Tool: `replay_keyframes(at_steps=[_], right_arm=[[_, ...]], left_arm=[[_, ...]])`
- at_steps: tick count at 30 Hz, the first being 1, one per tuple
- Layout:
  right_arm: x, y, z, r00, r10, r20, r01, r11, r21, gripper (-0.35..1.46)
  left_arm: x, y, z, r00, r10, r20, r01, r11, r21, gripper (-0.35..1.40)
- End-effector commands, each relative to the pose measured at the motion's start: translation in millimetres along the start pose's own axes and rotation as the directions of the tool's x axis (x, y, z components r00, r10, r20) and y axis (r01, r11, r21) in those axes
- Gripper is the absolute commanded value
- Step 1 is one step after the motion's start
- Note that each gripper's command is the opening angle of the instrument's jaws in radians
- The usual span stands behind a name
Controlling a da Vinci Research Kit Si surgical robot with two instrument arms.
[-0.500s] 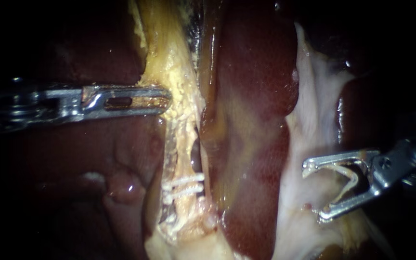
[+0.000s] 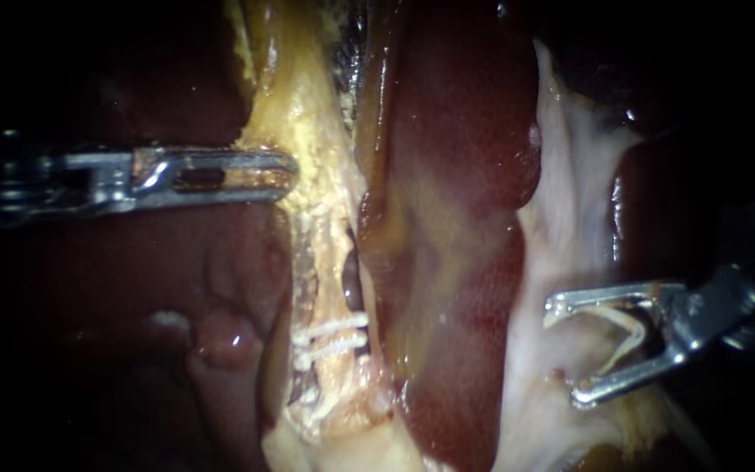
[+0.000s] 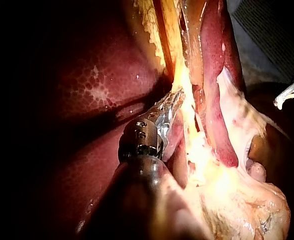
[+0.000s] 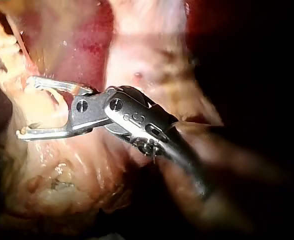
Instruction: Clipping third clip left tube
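Endoscope view: your left instrument (image 2: 283,172), jaws clamped on yellow tissue (image 2: 316,131), has pulled it slightly off the tube (image 2: 334,288) carrying two clips (image 2: 332,336). Your right instrument (image 2: 564,353), jaws apart around a loaded clip (image 2: 626,319), has edged nearer but remains well apart from the tube, so the third clip is still unplaced.

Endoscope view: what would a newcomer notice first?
Two white clips cross the pale tube at lower centre. The right instrument, jaws wide open, sits over whitish tissue at right. The left instrument, at upper left, has its jaws shut on yellow tissue.
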Motion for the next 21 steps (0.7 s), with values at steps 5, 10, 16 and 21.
replay_keyframes(at_steps=[5, 10, 16, 21], right_arm=[[1.3, 1.1, 3.3, 0.984, 0.179, 0.014, -0.18, 0.983, 0.027, 0.6], [1.5, 2.6, 6.7, 0.973, 0.23, 0.015, -0.23, 0.973, 0.026, 0.6], [-0.1, 5.3, 10.3, 0.959, 0.282, 0.015, -0.282, 0.959, 0.015, 0.59], [-2.4, 8.6, 12.8, 0.953, 0.304, 0.01, -0.304, 0.953, -0.002, 0.58]], left_arm=[[-0.7, -0.5, -2.8, 0.9996, -0.01, 0.028, 0.01, 1.0, -0.003, -0.35], [-1.0, -1.3, -4.1, 0.9992, -0.015, 0.037, 0.015, 1.0, 0.001, -0.35], [-0.9, -1.8, -4.6, 0.9992, -0.011, 0.037, 0.011, 1.0, 0.0, -0.35], [-0.8, -2.0, -4.9, 0.9991, -0.012, 0.04, 0.012, 1.0, 0.0, -0.35]])
